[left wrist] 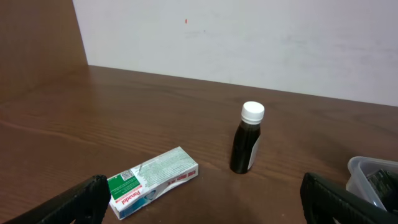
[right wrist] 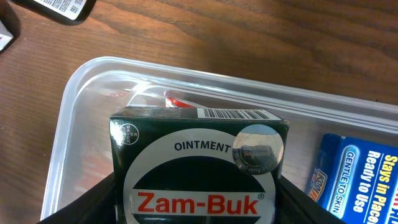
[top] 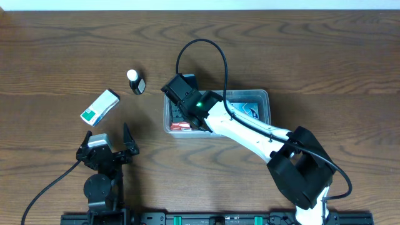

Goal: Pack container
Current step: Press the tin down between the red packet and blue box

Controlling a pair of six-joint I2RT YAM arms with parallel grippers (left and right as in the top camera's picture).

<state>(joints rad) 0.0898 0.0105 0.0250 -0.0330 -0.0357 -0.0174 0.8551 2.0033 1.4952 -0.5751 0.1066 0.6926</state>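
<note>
Releasing the Zam-Buk box (right wrist: 199, 162) over the container (top: 262, 95) on the worktop (top: 62, 50), your right claw (right wrist: 199, 208) is partway done: blue packet (right wrist: 357, 180) inside, bottle (top: 135, 81) and Panadol box (top: 100, 107) waiting left of the container by your wide-apart left claw (top: 109, 140).

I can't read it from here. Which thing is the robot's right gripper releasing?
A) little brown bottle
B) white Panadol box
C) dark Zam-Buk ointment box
C: the right gripper is releasing the dark Zam-Buk box, at the clear tub.
</note>
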